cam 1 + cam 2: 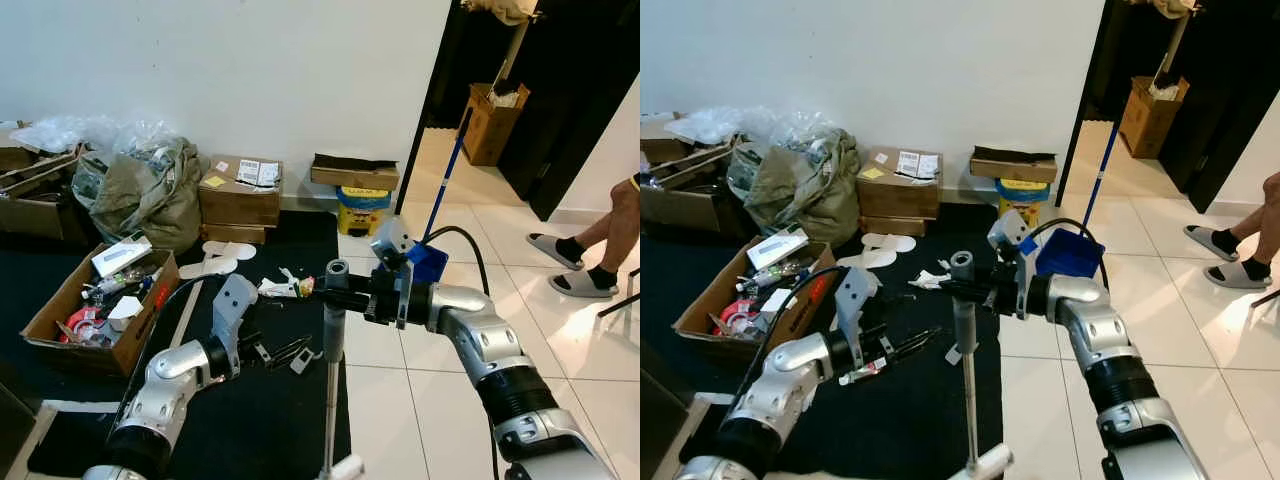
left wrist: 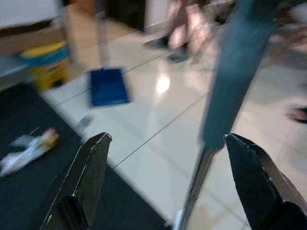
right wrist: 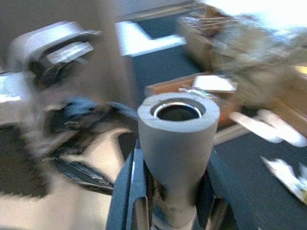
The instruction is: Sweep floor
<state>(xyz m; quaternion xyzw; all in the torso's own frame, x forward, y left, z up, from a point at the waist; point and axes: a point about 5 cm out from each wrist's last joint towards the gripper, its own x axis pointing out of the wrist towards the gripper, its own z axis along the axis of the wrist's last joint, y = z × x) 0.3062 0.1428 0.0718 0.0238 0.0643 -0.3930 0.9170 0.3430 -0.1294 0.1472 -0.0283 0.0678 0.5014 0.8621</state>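
A broom stands upright in front of me, its grey handle [image 1: 333,330] running down to a white fitting [image 1: 347,467] near the floor. My right gripper [image 1: 345,291] is shut on the handle's thick grey top [image 3: 178,129], reaching in from the right. My left gripper [image 1: 288,352] is open well above the black mat [image 1: 250,430], just left of the handle; its fingers [image 2: 91,167] stand wide apart with the handle [image 2: 225,86] beyond them. A blue dustpan [image 1: 428,262] with a long blue stick sits on the tiles behind. A crumpled wrapper [image 1: 285,287] lies on the mat.
An open cardboard box [image 1: 55,305] of junk stands at left, with more boxes [image 1: 240,195] and a stuffed bag [image 1: 145,190] along the wall. White insoles [image 1: 215,258] lie on the mat. A seated person's legs in slippers [image 1: 585,255] are at right. White tiles [image 1: 420,390] stretch right.
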